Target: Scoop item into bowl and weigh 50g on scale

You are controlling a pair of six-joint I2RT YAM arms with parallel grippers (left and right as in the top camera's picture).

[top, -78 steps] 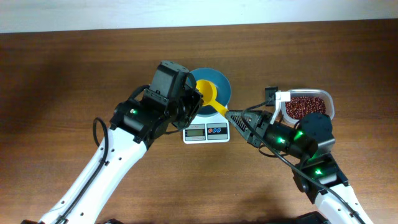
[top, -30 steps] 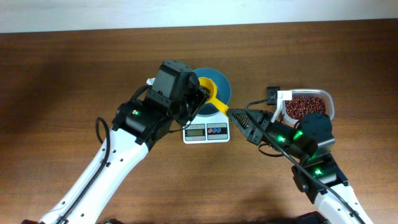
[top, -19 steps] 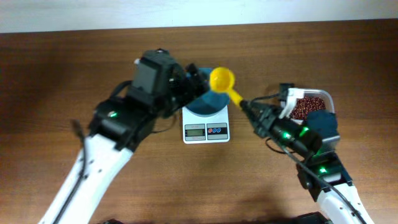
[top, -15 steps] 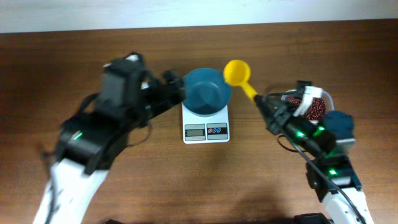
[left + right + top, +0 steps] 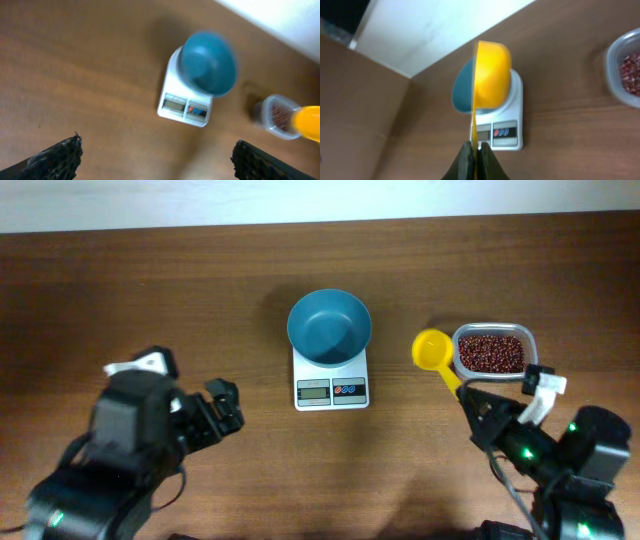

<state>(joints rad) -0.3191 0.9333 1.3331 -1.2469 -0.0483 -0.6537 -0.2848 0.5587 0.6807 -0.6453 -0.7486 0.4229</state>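
Wrist-only: right pincer (image 5: 474, 146) around yellow scoop (image 5: 492, 75)

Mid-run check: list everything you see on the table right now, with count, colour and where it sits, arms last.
bowl: one, teal-blue, standing on the scale, no beans visible inside
scale: one, white, centre of the table
tub: one, clear plastic, to the right of the scale
beans: many, dark red-brown, heaped in the tub
scoop: one, yellow, just left of the tub, held by its handle
table: one, brown wood, under everything
left gripper: one, black, open and empty, to the lower left of the scale
right gripper: one, black, shut on the scoop handle, lower right
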